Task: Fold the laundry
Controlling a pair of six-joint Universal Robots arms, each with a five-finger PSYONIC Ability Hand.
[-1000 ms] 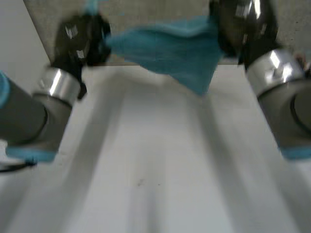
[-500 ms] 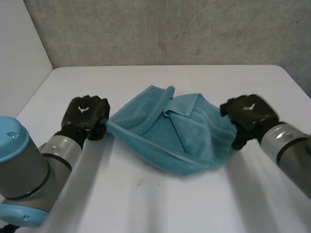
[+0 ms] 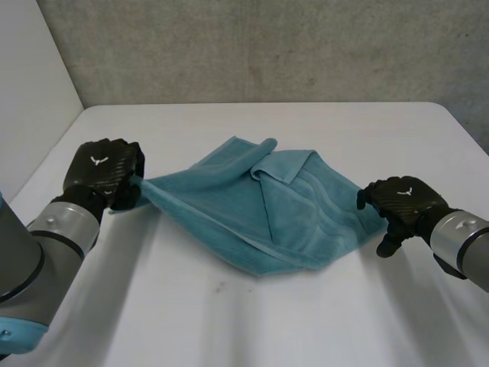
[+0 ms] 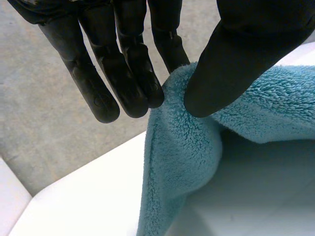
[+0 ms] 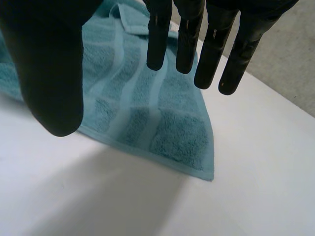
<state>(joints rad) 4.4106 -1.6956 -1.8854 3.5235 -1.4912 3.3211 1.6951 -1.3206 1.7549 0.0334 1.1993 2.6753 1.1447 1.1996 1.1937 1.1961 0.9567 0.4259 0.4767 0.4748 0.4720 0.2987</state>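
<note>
Tabletop (image 3: 229, 321), white and broad, takes up most of the head view, with a grey concrete wall (image 3: 267, 46) behind its far edge. A teal towel (image 3: 267, 206) lies rumpled near the middle of the table. One flap is folded over on top, and its left corner is drawn out toward the robot's left.

The left arm (image 3: 30, 260) reaches in from the near left and the right arm (image 3: 462, 245) from the near right.

The left hand (image 3: 103, 170) is at the towel's left corner. In its wrist view the thumb (image 4: 236, 59) presses the plush corner (image 4: 187, 162) against the fingers (image 4: 123, 73), so the cloth is pinched and lifted off the table there.

The right hand (image 3: 401, 202) is just beside the towel's right edge. In its wrist view the fingers (image 5: 206, 54) are straight and held apart from the thumb (image 5: 49, 64), with nothing between them. The towel's ribbed right corner (image 5: 147, 113) lies flat on the table below the palm.
</note>
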